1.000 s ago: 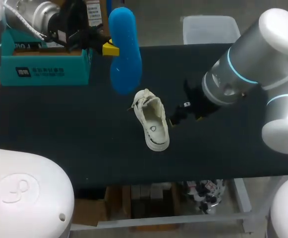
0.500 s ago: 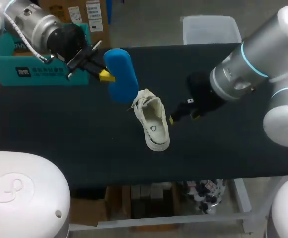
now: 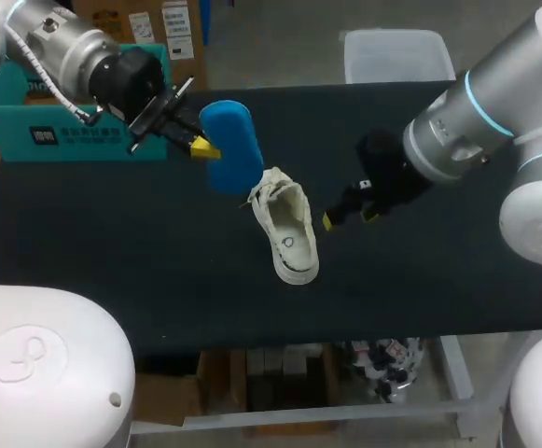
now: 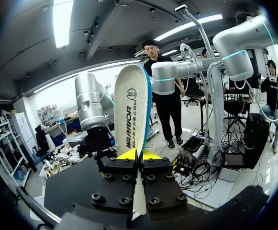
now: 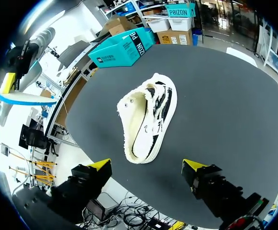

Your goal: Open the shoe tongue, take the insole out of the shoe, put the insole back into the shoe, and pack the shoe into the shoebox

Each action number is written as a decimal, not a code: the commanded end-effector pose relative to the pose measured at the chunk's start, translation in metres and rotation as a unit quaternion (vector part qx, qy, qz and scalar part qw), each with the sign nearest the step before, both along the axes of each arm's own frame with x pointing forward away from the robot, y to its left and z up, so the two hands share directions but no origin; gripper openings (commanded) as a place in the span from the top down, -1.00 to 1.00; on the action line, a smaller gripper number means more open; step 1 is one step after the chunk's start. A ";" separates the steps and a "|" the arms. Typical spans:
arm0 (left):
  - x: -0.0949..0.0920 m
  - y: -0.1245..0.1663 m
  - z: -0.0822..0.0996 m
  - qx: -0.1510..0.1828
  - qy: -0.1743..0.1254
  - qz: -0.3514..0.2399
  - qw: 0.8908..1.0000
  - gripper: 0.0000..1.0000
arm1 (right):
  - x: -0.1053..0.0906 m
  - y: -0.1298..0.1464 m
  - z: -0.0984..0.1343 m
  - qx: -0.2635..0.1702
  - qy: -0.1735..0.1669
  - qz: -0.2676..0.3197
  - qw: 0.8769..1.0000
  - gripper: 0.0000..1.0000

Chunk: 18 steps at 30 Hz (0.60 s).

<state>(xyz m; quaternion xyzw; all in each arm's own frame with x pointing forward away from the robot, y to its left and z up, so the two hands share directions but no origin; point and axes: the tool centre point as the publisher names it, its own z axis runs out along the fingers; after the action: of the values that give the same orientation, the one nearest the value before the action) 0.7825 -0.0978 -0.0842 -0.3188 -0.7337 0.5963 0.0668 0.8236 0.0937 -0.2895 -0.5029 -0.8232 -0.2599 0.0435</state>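
Your left gripper point(image 3: 201, 147) is clamped on the blue insole point(image 3: 226, 147), whose pale underside carries print. The teal shoebox point(image 3: 75, 131) bears labels. Over the last second the insole has swung lower, toward the white shoe point(image 3: 287, 227) on the table point(image 3: 112, 233). Your right gripper point(image 3: 347, 218) hangs released beside the shoe.

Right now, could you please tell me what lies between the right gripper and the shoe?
Nothing but bare black table separates the open right gripper from the shoe, as the right wrist view shows.
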 end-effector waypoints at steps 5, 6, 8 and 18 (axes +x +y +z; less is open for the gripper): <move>0.003 -0.003 -0.021 0.008 -0.032 0.006 0.999 1.00 | 0.016 0.001 0.002 0.030 0.047 -0.022 0.998 -1.00; 0.003 -0.003 -0.024 0.006 -0.040 0.001 0.999 1.00 | 0.018 0.001 0.003 0.033 0.061 -0.036 0.997 -1.00; 0.002 -0.006 -0.034 0.011 -0.056 -0.009 0.998 1.00 | 0.023 -0.002 0.006 0.036 0.077 -0.054 0.995 -1.00; -0.014 -0.018 -0.074 -0.015 -0.129 -0.089 0.987 1.00 | 0.032 -0.012 0.007 0.129 0.169 -0.168 0.963 -1.00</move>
<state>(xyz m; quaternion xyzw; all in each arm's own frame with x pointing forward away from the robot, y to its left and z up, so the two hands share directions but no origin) 0.7621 -0.1115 -0.1484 -0.4484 -0.7067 0.5471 0.0149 0.8514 0.0879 -0.2816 -0.6499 -0.6878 -0.2751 0.1696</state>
